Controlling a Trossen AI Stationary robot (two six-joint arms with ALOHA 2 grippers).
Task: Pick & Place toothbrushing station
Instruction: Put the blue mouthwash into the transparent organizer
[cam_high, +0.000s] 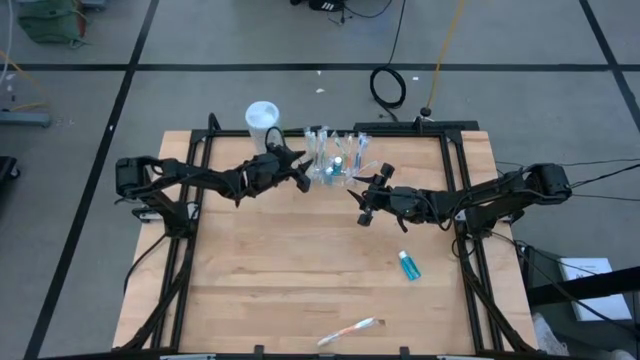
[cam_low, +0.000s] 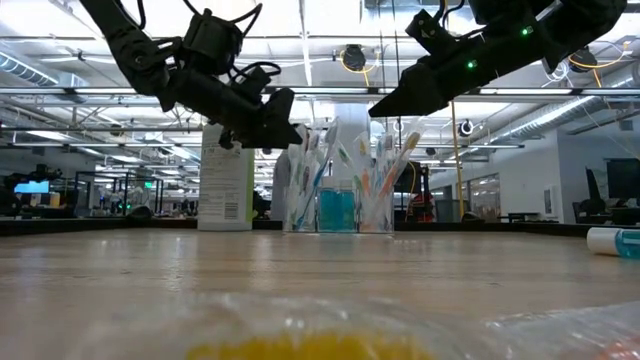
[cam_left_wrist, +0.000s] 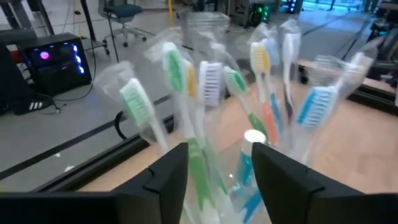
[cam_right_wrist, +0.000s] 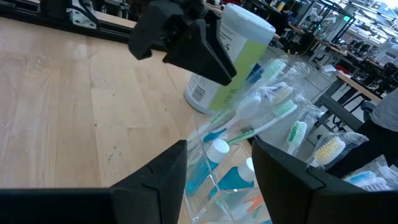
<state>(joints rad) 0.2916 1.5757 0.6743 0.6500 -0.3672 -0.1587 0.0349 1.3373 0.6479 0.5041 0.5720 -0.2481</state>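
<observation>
Probably lab: open-plan, monitors (cam_low: 30, 187)

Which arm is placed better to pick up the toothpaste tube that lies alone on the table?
Probably the right: the toothpaste tube lies on its side of the table, nearer the right gripper than the left gripper.

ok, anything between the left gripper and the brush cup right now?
Nothing visible. The left gripper is open just beside the clear cup of toothbrushes, which fill the left wrist view straight past its fingers. The white canister stands off to the side; the right gripper, also open, flanks the cup's other side.
</observation>
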